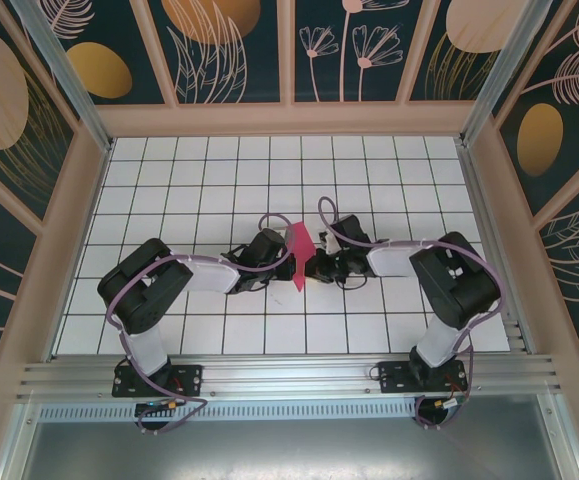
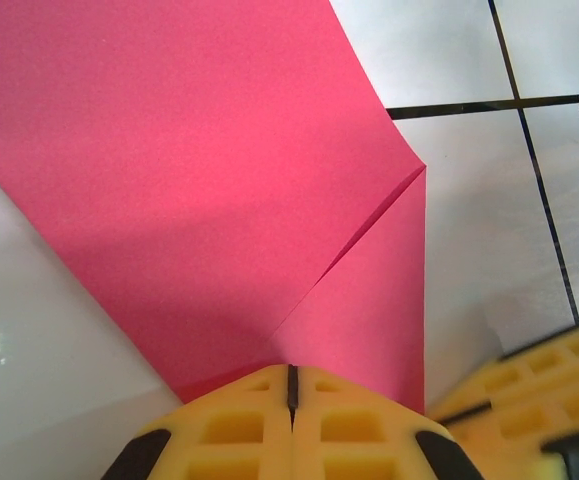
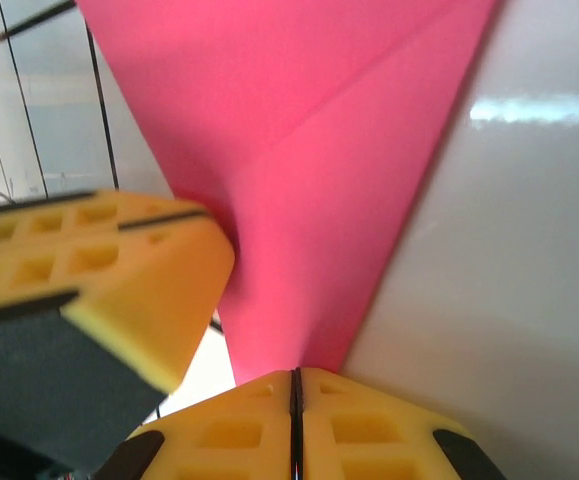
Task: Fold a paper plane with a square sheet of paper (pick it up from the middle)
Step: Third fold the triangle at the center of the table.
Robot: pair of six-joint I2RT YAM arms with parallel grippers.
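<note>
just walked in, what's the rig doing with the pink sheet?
Both arms are working one pink paper over the middle of the tiled table. The left end effector and the right end effector are each shut on its edge, close beside each other. The paper shows a diagonal crease and a folded flap, so folding is under way, but it is not a finished plane yet.

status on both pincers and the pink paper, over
left pincer shut on pink paper. right pincer shut on it too. paper part folded, diagonal crease showing. pincers crowded close side by side.
</note>
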